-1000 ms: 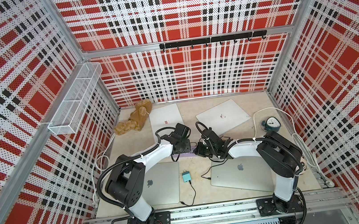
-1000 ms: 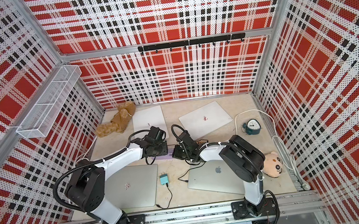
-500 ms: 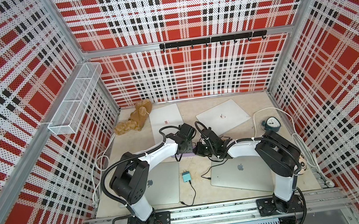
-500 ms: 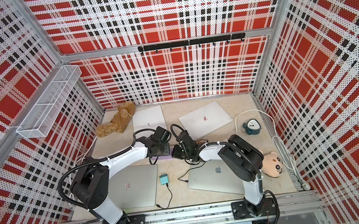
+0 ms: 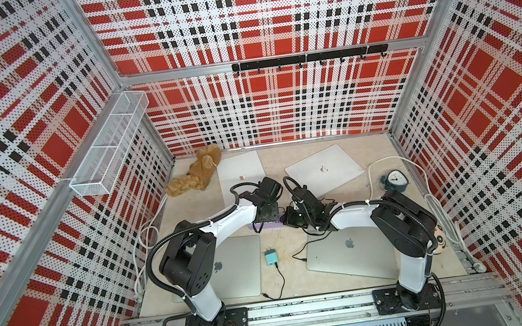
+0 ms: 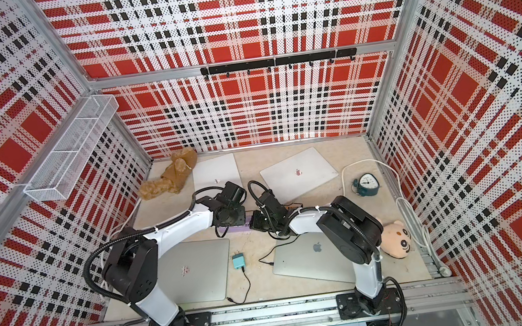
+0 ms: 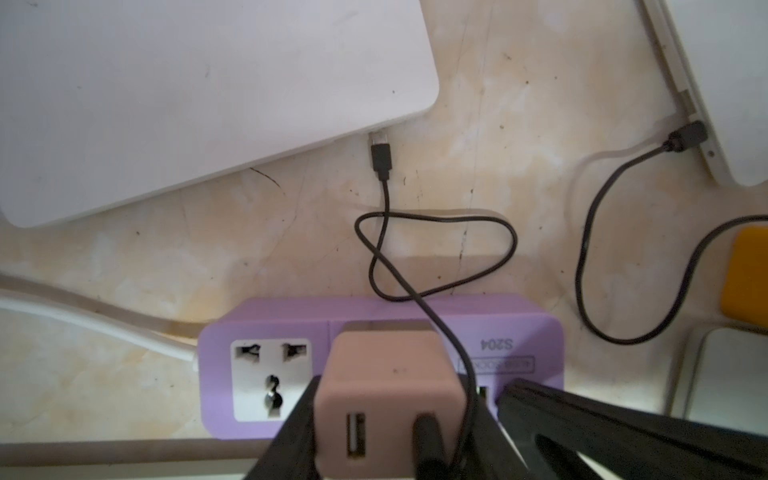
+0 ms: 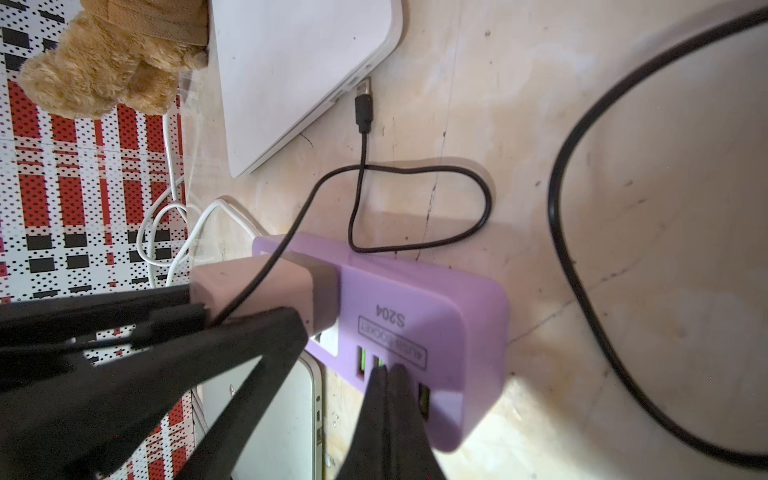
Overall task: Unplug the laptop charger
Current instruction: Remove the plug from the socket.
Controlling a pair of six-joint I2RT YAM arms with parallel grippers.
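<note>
A pink laptop charger (image 7: pixel 388 399) sits against a socket of the purple power strip (image 7: pixel 519 328) at mid-table, and no prongs show. My left gripper (image 7: pixel 386 415) is shut on the charger's sides. The charger's black cable (image 7: pixel 469 270) loops to a plug (image 7: pixel 381 156) lying at the edge of a white laptop (image 7: pixel 208 91). My right gripper (image 8: pixel 388 370) is shut, with its fingertips pressed on the strip (image 8: pixel 436 299) by the USB ports. Both top views show the two grippers meeting over the strip (image 5: pixel 274 225) (image 6: pixel 240 229).
A teal charger (image 5: pixel 271 256) lies loose between two grey laptops (image 5: pixel 238 268) (image 5: pixel 348 254). Another white laptop (image 5: pixel 324 169) has a black cable plugged in. A brown teddy (image 5: pixel 198 175), a clock (image 5: pixel 394 181), a plush (image 6: pixel 397 238) and a white cord (image 5: pixel 434 203) ring the table.
My left arm has shifted slightly to the right, still shut on the charger. The right arm and the power strip have stayed put.
</note>
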